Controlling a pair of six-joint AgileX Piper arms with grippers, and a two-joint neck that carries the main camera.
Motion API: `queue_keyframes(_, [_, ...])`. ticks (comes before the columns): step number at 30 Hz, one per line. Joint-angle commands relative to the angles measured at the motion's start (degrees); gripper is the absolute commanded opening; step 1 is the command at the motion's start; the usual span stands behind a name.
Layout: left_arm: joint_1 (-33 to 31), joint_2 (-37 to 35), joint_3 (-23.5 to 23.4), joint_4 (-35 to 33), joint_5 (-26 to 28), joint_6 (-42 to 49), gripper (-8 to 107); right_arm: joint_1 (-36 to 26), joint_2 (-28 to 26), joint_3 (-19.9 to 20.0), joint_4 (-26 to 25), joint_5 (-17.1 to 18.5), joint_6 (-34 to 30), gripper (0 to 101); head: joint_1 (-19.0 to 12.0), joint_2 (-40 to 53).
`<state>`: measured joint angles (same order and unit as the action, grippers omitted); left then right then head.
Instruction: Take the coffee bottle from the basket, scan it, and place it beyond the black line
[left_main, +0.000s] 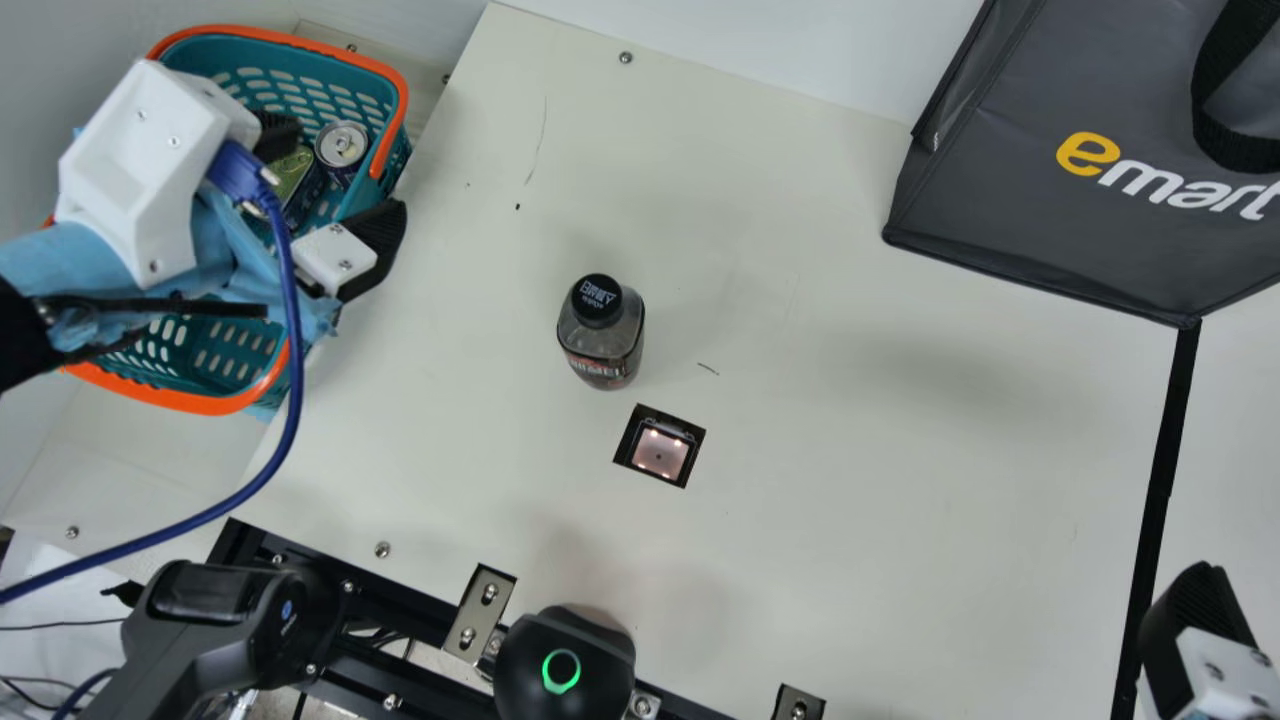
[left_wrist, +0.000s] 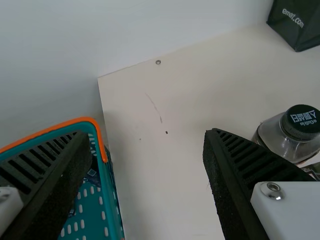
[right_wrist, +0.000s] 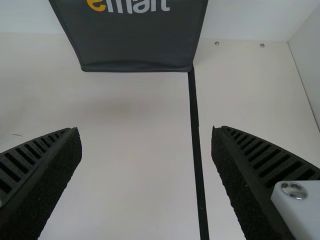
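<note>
Coffee bottle upright on the cream surface, between the basket at left and the black line at right.
The bottle stands near the square scanner window, on its far side and slightly left. The left pincer, spread wide, is over the basket, where a can lies; the right pincer, likewise wide, is at the near right, by the line.

So the left arm is kitted out with a white, screw-dotted shell, pale blue wrap, a chunky blue cable and black ribbed fingers bolted to white blocks.
</note>
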<state>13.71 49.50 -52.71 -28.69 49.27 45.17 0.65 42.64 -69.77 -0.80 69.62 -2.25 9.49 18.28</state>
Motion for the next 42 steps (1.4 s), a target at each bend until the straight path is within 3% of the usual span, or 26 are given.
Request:
queue_keyframes(1, [0.16,-0.45,-0.08,0.16,0.16,-0.64,90,0.00,0.00,0.00,0.00,0.00,0.00,91,-1.57,0.14])
queue_keyframes(42, [-0.49,-3.41,0.01,0.41,2.30,-4.42,90,0.00,0.00,0.00,0.00,0.13,0.00,91,-1.57,0.14])
